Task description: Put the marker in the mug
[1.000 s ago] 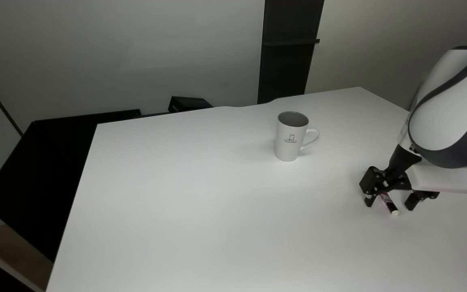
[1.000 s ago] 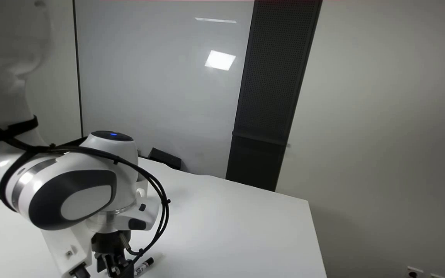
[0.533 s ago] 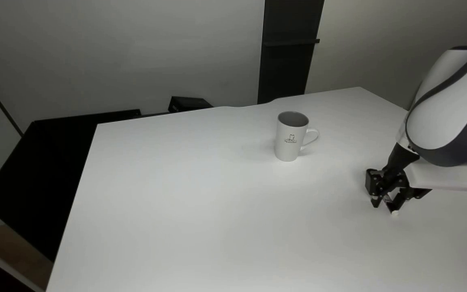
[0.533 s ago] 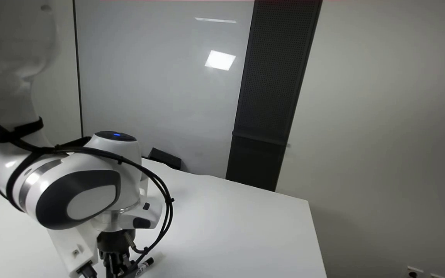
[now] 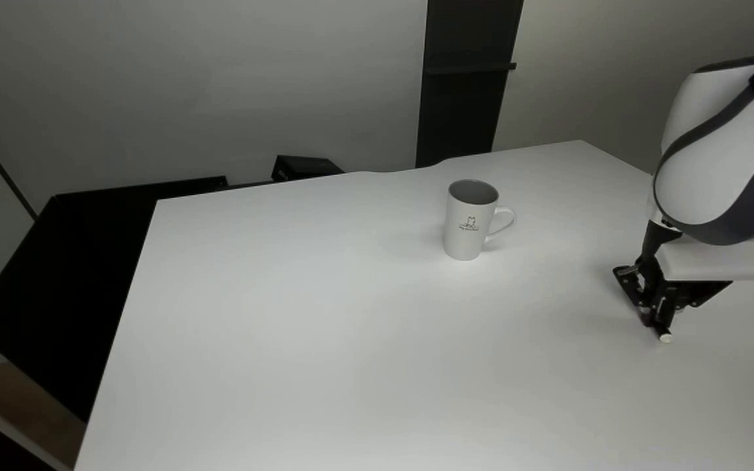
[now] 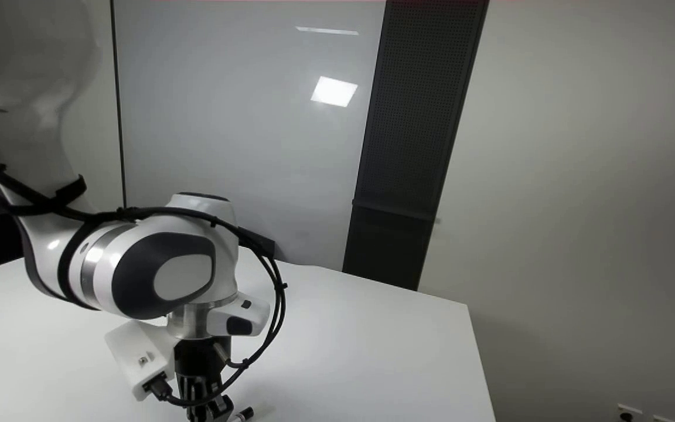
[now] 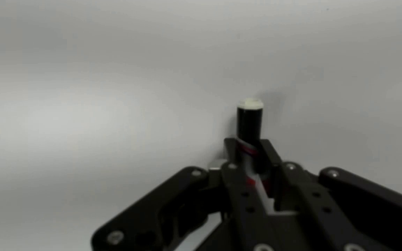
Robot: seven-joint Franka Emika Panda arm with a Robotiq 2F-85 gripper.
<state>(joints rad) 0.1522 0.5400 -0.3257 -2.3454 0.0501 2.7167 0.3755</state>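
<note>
Your smooth white, rounded arm [image 6: 104, 274], with dark grey curved panel [image 6: 135, 278], silver metallic collar [image 6: 188, 324], white box-shaped housing [image 6: 133, 349] and slim black cables [image 6: 280, 286]; your black, jointed gripper [image 7: 247, 143], with round silver screw heads [image 7: 115, 237] along its links [image 7: 148, 212].

A lab or an office room is indicated; which of the two cannot be told. A lab is suggested by the white robot arm [image 6: 162, 275], along which black cables [image 6: 280, 286] are strapped, and by the broad white table [image 5: 285, 340] beneath it. An office is suggested by the glossy wall panel [image 6: 238, 135], in which a bright rectangle of light [image 6: 334, 91] is mirrored, by the dark perforated strip [image 6: 419, 117] beside it, and by the plain pale wall [image 6: 595, 176], low on which a power socket [image 6: 627, 415] is fitted. Everyday desk things are seen as well: a mug [image 5: 468, 226] and a marker [image 7: 249, 122].
</note>
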